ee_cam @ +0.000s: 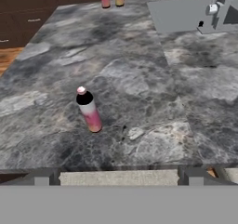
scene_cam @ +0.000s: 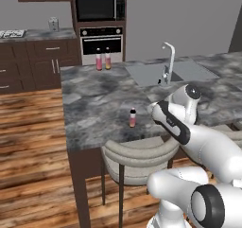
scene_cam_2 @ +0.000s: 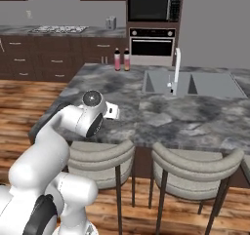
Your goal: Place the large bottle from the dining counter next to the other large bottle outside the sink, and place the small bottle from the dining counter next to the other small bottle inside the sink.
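On the dining counter [scene_cam: 94,99], near its front edge: one small bottle [ee_cam: 89,109], upright, untouched, not yet moved to the sink [scene_cam_2: 205,85]. We count two large bottles [scene_cam: 103,59] side by side at the far edge, so we judge that half done. One faucet [scene_cam: 168,61]; three stools [scene_cam_2: 195,168]. Our gripper [scene_cam: 153,109] hovers beside the small bottle, fingers released, holding nothing.
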Tool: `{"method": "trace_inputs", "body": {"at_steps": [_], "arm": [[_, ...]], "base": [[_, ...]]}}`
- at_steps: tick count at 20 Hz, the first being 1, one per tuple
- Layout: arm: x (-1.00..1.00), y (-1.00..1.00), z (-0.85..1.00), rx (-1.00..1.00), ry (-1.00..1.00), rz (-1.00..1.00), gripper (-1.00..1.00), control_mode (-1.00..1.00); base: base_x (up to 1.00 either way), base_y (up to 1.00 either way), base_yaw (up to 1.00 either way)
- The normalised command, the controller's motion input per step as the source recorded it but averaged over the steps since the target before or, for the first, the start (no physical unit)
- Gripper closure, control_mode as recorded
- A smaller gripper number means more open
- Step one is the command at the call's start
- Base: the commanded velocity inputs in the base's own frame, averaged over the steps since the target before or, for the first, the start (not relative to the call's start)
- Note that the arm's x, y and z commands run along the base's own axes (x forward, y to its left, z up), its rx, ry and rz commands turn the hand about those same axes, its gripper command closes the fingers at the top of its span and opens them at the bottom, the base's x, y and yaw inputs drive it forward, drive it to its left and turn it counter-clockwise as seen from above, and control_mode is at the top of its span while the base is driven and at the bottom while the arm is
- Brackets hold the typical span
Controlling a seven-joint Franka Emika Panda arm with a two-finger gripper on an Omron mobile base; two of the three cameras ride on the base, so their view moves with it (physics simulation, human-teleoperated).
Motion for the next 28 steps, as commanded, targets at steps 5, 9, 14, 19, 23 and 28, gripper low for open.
{"method": "trace_inputs", "body": {"at_steps": [5,9,14,19,23,28], "arm": [[0.00,0.00,0.00,0.00,0.00,0.00,-1.00,1.00],[0.00,0.00,0.00,0.00,0.00,0.00,-1.00,1.00],[0.00,0.00,0.00,0.00,0.00,0.00,-1.00,1.00],[0.05,0.00,0.00,0.00,0.00,0.00,-1.00,-1.00],[0.14,0.00,-0.04,0.00,0.00,0.01,-1.00,-1.00],[0.06,0.14,-0.10,0.00,0.00,0.01,-1.00,-1.00]], "base": [[0.25,0.00,0.02],[0.16,0.00,0.01],[0.07,0.00,0.00],[0.05,0.00,0.00],[0.00,0.00,0.00],[0.00,0.00,0.00]]}}
